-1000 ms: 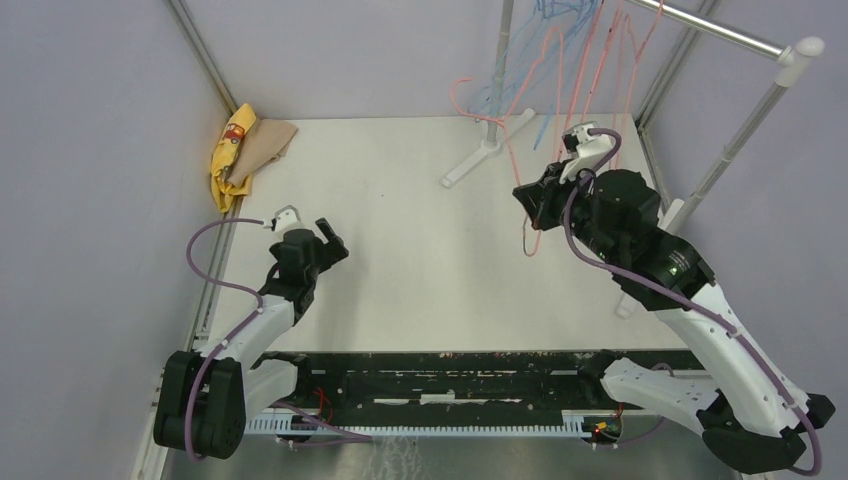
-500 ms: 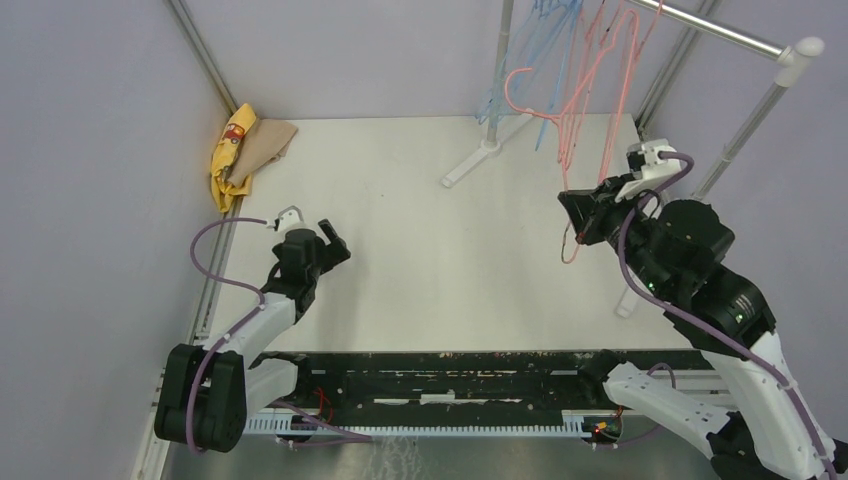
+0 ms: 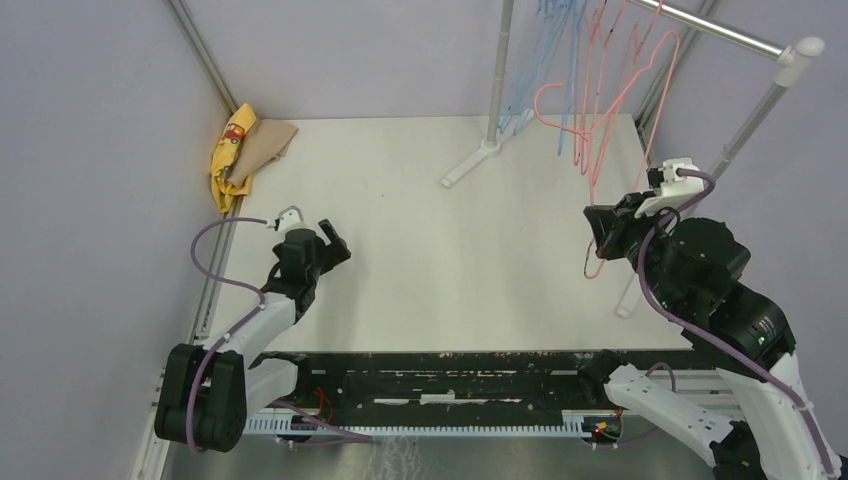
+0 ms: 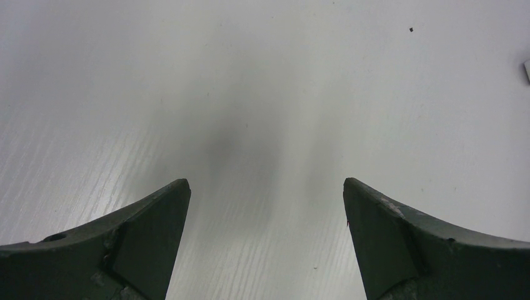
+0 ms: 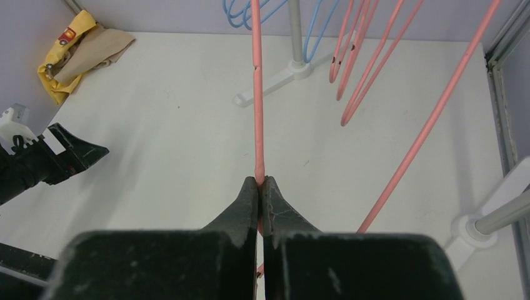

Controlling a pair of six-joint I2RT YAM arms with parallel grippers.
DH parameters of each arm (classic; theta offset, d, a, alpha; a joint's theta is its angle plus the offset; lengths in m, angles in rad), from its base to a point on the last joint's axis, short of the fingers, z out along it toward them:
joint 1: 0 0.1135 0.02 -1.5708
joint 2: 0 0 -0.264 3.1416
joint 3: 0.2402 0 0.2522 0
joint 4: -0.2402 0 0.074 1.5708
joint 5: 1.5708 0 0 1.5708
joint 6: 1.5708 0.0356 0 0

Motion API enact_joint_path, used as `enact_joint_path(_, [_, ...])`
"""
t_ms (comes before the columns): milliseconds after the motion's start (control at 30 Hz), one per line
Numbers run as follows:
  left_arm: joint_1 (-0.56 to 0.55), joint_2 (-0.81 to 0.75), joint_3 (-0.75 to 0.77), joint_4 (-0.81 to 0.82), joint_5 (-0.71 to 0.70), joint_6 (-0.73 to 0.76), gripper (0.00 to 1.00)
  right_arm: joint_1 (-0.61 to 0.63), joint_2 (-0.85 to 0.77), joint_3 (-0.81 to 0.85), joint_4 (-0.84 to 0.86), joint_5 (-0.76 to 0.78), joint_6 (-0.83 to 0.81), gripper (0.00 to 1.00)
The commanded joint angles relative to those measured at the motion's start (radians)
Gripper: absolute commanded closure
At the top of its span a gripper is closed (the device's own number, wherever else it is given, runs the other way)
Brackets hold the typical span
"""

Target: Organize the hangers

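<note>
Over the right edge of the worktop, well above its surface, grips one pink hanger in the right gripper, pinching the thin wire between fingertips pressed flat together. Carries it raised and roughly upright, leaning toward the far right corner and the rack's rail. Shows the hook apparently loose in the air beside the upright post, not caught on anything, though hard to confirm from above. Leaves the rest dangling from the rack at that far right corner: pink ones toward the right edge, light blue ones beside the post. Holds the left gripper spread wide and empty, low over bare worktop near the left edge, well apart from every hanger. Reads as the hanging step for this one piece: bringing pink to join pink, judging by the colour grouping already on the rack. Next calls for lifting the hook over the rail beside the pink group, clear of the blue, lowering until caught, and only then letting go. Needs care: pinched at a single spot, likely to swing or twist, and apt to snag its neighbours.
</note>
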Motion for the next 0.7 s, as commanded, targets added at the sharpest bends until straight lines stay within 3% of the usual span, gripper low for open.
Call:
enact_joint_path(0, [0.004,-0.005,0.007,0.056,0.015,-0.013,0.01,-0.002,0.017,0.0,0.033,0.058,-0.006,0.99])
enact_joint_path(667, [0.003,-0.023,0.003,0.043,0.0,-0.009,0.01,-0.011,0.083,-0.036,0.144,-0.014,0.032,0.99])
